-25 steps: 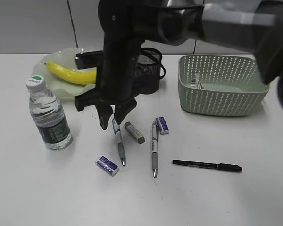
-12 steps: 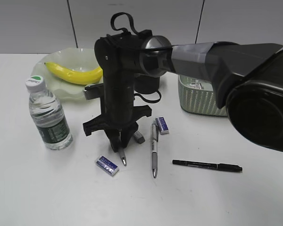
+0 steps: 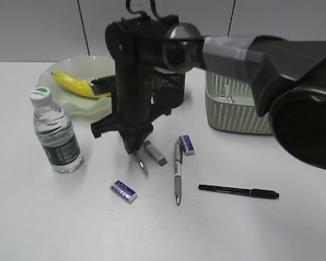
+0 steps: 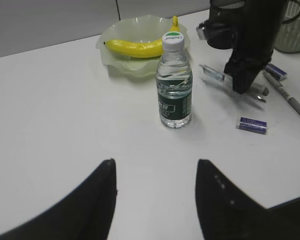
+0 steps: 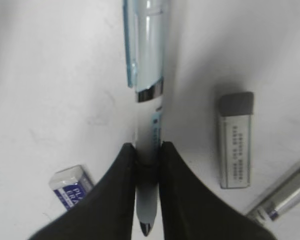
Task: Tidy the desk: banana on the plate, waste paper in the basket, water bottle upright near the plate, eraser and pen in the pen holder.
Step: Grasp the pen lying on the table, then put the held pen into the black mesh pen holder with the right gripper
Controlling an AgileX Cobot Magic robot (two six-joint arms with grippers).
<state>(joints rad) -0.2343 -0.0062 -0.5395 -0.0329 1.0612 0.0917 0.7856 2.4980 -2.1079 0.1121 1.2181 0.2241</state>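
Plastic, wire mesh and a matt white surface [image 3: 54, 228]

The pen [image 5: 147, 75] looks glossy translucent plastic with a shiny metal band; the right end effector [image 5: 146, 165] is matt black; the water bottle [image 4: 174, 85] clear ribbed plastic; the pen holder [image 3: 171, 87] black wire mesh.

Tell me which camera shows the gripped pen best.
Right wrist view: the light blue pen fills the frame, pinched by the right gripper. Exterior view shows only its tip; left wrist view, a distant end.

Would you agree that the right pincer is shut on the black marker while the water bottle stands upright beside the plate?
Not quite: the right pincer is shut on the light blue pen, as the right wrist view shows. The black marker lies untouched on the desk. The water bottle does stand upright beside the plate.
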